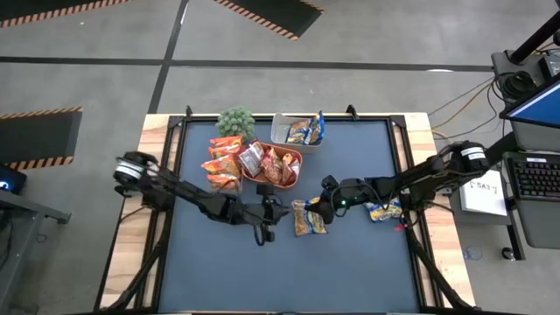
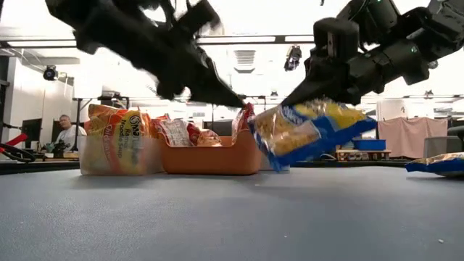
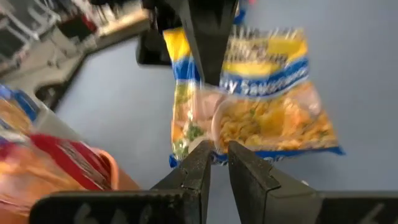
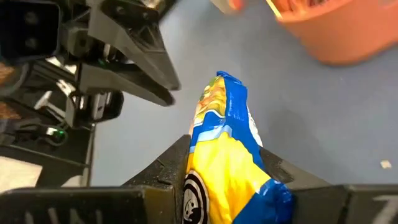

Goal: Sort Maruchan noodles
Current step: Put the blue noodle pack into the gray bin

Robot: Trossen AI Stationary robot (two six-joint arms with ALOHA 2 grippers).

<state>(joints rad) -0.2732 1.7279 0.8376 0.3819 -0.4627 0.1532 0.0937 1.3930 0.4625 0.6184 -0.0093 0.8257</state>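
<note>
A blue-and-yellow noodle packet (image 2: 312, 130) hangs in the air over the middle of the table, in my right gripper (image 4: 227, 155), which is shut on it. My left gripper (image 3: 216, 152) points at the packet's free end from the table's left. Its fingers stand a narrow gap apart and just short of the packet (image 3: 261, 106); I see no touch. A second blue-and-yellow packet (image 1: 383, 210) lies flat on the table under the right arm. Orange packets fill a clear tub (image 1: 223, 164), red ones the orange tray (image 1: 278, 166), blue-and-yellow ones a far tub (image 1: 297, 130). My right gripper pinches the blue-and-yellow packet between its two fingers at the end nearest the right arm (image 4: 217, 180). It comes slanting down from the table's right. The packet is lifted clear of the table and tilted, its free end (image 4: 224, 84) reaching out toward the left gripper.
A small green plant (image 1: 236, 122) stands at the far edge beside the tubs. The tubs and the tray sit in a cluster at the far left-centre. The near half of the blue mat (image 1: 289, 271) is bare. A person (image 2: 67, 130) sits in the room behind.
</note>
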